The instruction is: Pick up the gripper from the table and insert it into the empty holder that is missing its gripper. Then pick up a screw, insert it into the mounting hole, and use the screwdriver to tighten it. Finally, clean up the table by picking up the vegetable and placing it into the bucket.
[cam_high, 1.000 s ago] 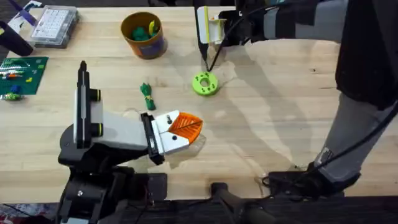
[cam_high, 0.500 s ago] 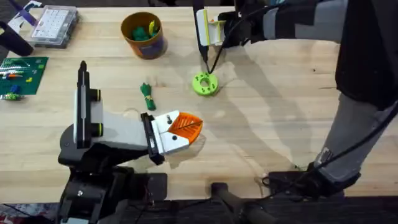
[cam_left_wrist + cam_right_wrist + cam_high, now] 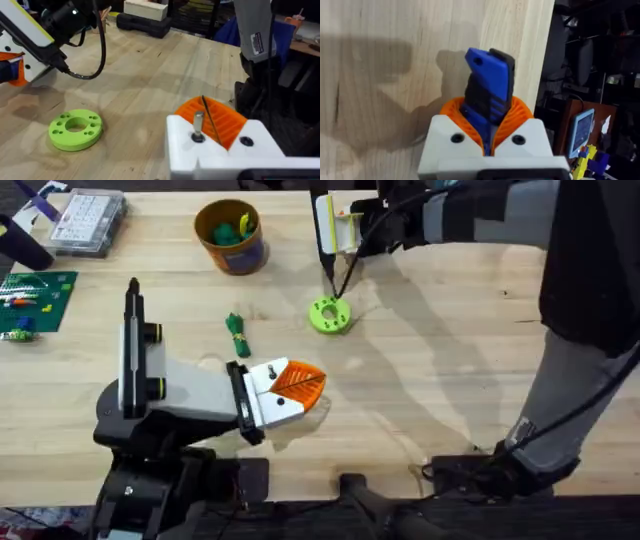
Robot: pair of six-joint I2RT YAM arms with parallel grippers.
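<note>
The right gripper [image 3: 487,131] near the frame's top clamps a blue-black tool [image 3: 487,92]; left gripper [image 3: 290,390] looks closed, empty. Vegetable [image 3: 236,333] needs a centred pinch.

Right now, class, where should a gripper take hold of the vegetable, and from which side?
Probably best to grip the vegetable across its narrow middle, coming straight down from above: it lies flat on the table, long and thin, apart from other things.

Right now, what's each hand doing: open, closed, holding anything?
Left hand: closed, nothing seen between its pads.
Right hand: closed on a blue and black tool.
</note>
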